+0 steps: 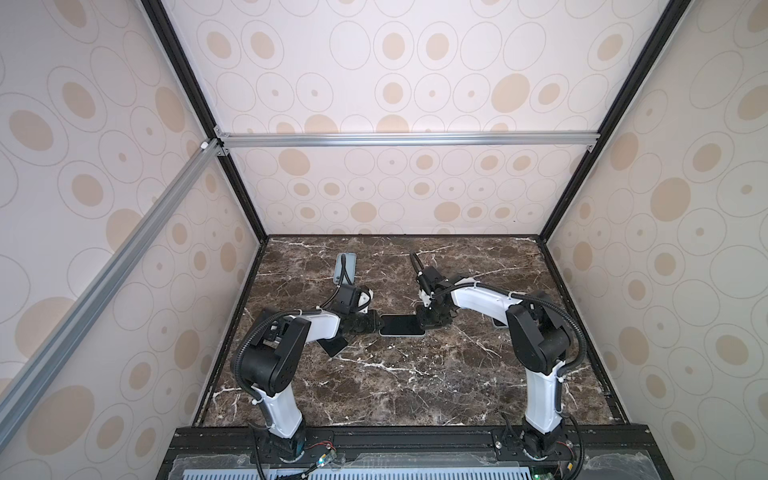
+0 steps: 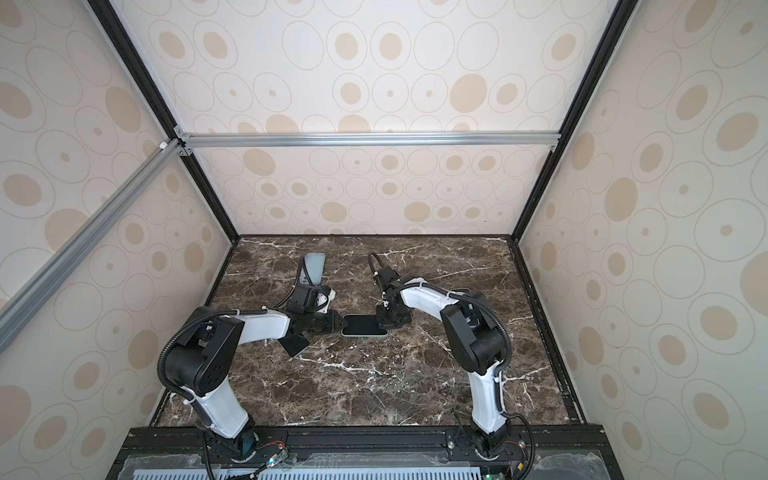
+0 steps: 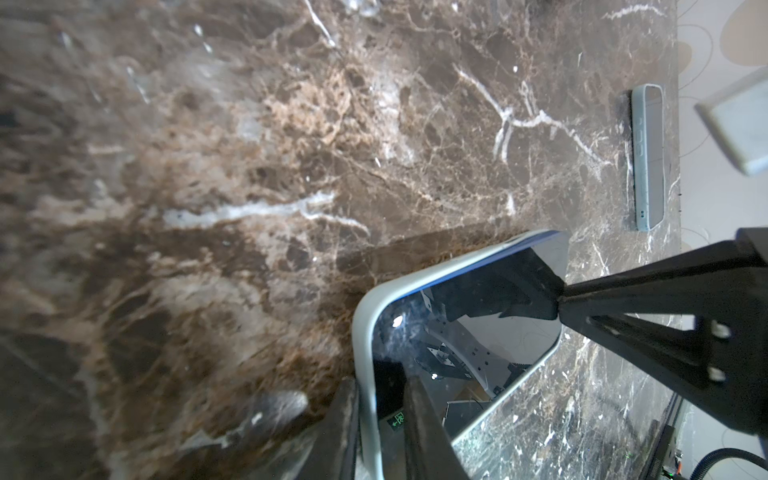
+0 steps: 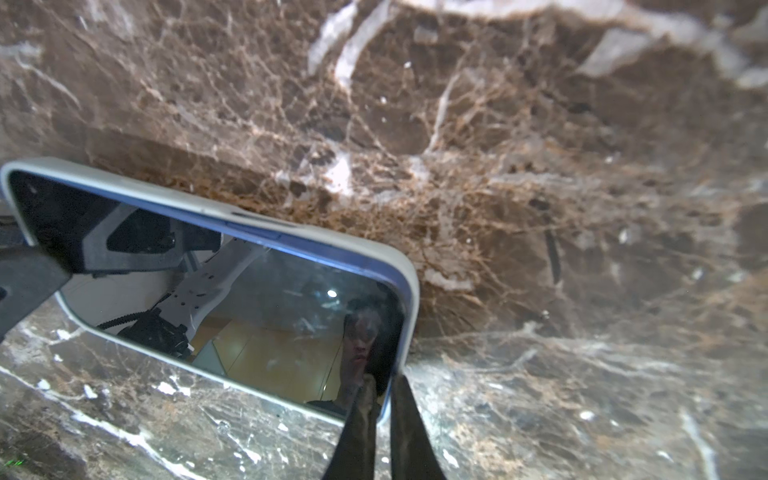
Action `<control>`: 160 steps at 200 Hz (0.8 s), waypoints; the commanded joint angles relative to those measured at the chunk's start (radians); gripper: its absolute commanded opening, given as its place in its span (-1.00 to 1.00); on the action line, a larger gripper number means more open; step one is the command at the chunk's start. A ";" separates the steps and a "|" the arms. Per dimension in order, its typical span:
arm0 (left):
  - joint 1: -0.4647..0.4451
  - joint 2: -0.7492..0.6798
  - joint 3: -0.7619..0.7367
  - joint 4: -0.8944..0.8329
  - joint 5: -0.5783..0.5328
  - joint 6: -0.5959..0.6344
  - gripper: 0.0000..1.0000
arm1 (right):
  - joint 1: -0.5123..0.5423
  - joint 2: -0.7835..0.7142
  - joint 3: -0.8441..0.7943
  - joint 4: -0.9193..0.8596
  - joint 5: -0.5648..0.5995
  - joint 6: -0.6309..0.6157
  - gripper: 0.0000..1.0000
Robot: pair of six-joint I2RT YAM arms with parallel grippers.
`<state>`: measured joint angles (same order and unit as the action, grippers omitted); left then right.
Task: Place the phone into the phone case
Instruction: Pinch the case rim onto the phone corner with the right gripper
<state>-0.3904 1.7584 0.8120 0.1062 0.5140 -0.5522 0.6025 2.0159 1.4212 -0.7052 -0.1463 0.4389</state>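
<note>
- phone case (image 3: 362, 332), pale, mid tabletop (image 1: 415, 374): dark-screened phone (image 3: 478, 332) is contained, blue edge shown along one rim.
- left hand (image 3: 380, 399): clenched on one short end of the case.
- right hand (image 4: 382, 399): clenched on the opposite corner.

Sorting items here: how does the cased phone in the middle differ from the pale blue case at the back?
The cased phone shows a dark glossy screen; the pale blue case a dull grey face. The left end effector and right end effector pinch the cased phone's ends; the pale blue case lies untouched. The cased phone lies crosswise; the pale blue case points toward the back wall. Both have pale rounded rims.
</note>
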 commanded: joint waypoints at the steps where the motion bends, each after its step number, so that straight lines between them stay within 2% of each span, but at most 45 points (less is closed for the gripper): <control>1: 0.005 -0.011 0.006 0.011 -0.005 -0.004 -0.58 | 0.035 0.090 -0.026 -0.105 0.029 -0.015 -0.77; 26: 0.016 -0.046 0.016 0.009 -0.012 -0.011 -0.56 | 0.024 0.011 0.069 -0.144 0.039 -0.020 -0.70; 61: 0.042 -0.075 0.033 0.000 -0.015 -0.020 -0.51 | -0.034 -0.061 0.132 -0.126 -0.026 -0.015 -0.61; 91: 0.046 -0.057 0.057 0.009 -0.008 -0.031 -0.47 | -0.077 -0.037 0.150 -0.111 -0.099 -0.025 -0.58; 160: 0.047 0.016 0.057 0.012 0.013 -0.023 -0.47 | -0.097 0.064 0.156 -0.069 -0.157 -0.029 -0.62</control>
<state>-0.3477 1.7523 0.8509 0.1169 0.5125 -0.5755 0.5030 2.0396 1.5677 -0.7719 -0.2665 0.4202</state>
